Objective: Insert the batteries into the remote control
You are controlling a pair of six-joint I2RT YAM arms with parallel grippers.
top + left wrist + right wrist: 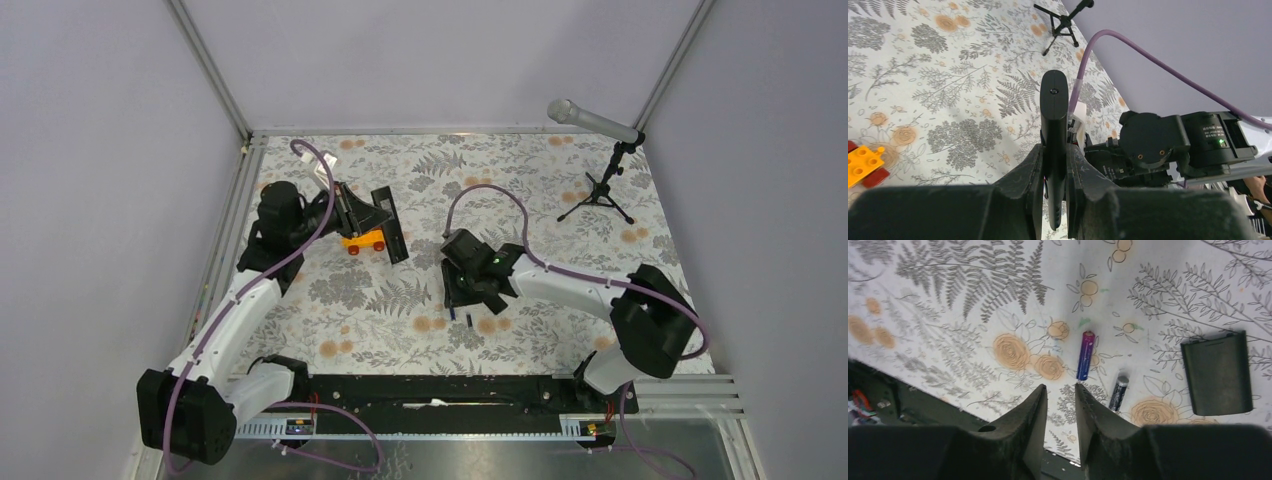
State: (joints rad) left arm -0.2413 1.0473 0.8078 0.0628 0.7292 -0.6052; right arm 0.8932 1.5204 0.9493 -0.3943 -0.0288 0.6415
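Observation:
My left gripper [372, 213] is shut on the remote control [397, 242], a slim black bar held off the table; in the left wrist view the remote control [1054, 110] stands edge-on between the fingers of that gripper [1054, 152]. Two batteries lie on the floral cloth: a purplish-blue one [1085, 355] and a darker one [1118, 392], seen from above as small specks [452, 313]. My right gripper [1060, 386] hovers just short of the purplish-blue battery, its jaws narrowly apart with nothing between them. From above, the right gripper [461, 297] sits over that spot.
A small flat black cover [1217, 373] lies right of the batteries. An orange toy car [364, 241] sits under the held remote. A microphone on a tripod stand [600, 190] stands at the back right. The black base rail [430, 392] runs along the near edge.

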